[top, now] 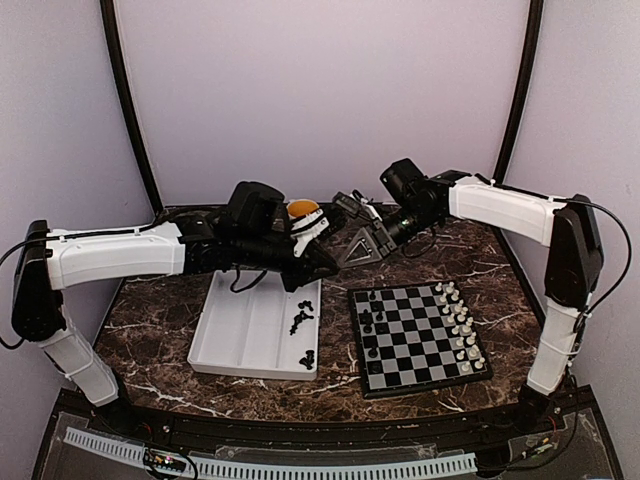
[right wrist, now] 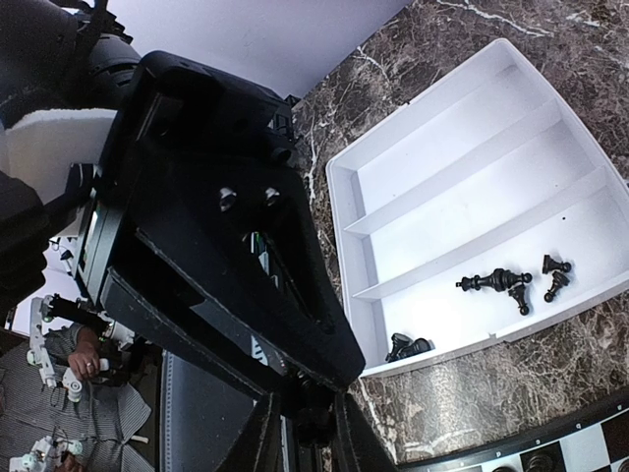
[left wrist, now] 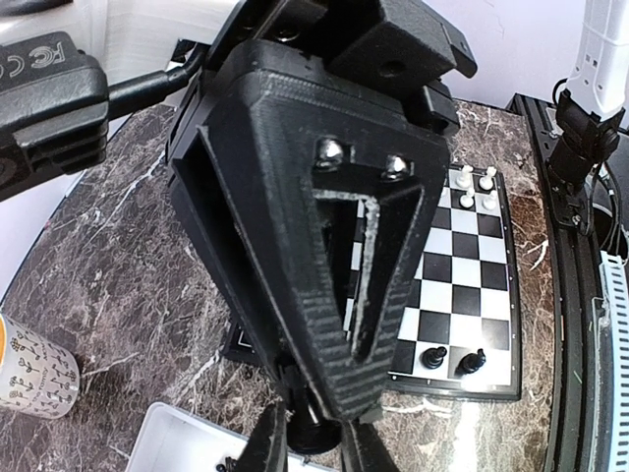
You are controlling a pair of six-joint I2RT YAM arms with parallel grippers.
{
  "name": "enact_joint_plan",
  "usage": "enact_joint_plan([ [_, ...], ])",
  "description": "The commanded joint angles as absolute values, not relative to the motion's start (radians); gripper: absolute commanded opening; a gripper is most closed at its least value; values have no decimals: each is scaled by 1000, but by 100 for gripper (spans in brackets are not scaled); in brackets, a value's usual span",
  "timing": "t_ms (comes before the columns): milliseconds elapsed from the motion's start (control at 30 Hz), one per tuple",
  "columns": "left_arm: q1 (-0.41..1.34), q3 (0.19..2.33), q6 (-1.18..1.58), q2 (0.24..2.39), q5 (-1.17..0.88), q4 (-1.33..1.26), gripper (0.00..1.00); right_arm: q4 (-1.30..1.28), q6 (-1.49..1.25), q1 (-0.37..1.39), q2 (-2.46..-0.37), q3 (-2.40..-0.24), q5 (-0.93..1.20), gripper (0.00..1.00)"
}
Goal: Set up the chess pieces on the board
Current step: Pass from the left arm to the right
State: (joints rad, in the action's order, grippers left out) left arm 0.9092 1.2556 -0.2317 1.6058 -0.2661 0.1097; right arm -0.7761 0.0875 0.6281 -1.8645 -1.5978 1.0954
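**Item 1, far left of the overhead frame.** The left arm [top: 110, 255] reaches toward centre over the bench [top: 150, 345], which is dark brown marble.

**Item 2, lower centre-left.** A white tray [top: 215, 335] with long compartments lies on the bench. I count loose black chess pieces [top: 300, 321] only in its right-hand compartment. They lie on their sides, one cluster mid-way and a few more toward the bottom end.

**Item 3, upper centre.** A mug [top: 303, 210], orange inside, stands behind the tray.

**Item 4, centre.** The left pincer [left wrist: 316, 454] is clenched on a small dark piece [left wrist: 313, 431], which I read as a black chessman. It is held off the bench, between the tray's upper right corner and the board's upper left corner. The right pincer [right wrist: 307, 441] meets it tip to tip, its fingers narrow on either side of the same piece. I cannot tell whether they grip it.

**Item 5, right of centre.** The board [top: 415, 345] lies flat near the tray, not touching it. The white pieces [top: 458, 325] stand in two files along its right edge. A few black pieces [top: 368, 320] stand on its left side.

**Item 6, far right.** The right arm [top: 500, 208] reaches toward centre.
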Motion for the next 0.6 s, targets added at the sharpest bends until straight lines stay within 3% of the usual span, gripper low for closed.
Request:
enact_joint_plan([
  [0, 917, 1243, -245, 1568, -264, 119, 4, -727, 84, 627, -1862, -1609, 1077, 16],
  [200, 918, 1240, -248, 1574, -265, 121, 9, -747, 114, 624, -1869, -1636, 1014, 11],
  [367, 918, 1237, -246, 1566, -240, 122, 30, -773, 151, 621, -1870, -1650, 945, 10],
  [567, 916, 1186, -272, 1471, -119, 85, 43, -813, 256, 615, -1879, -1676, 688, 9],
])
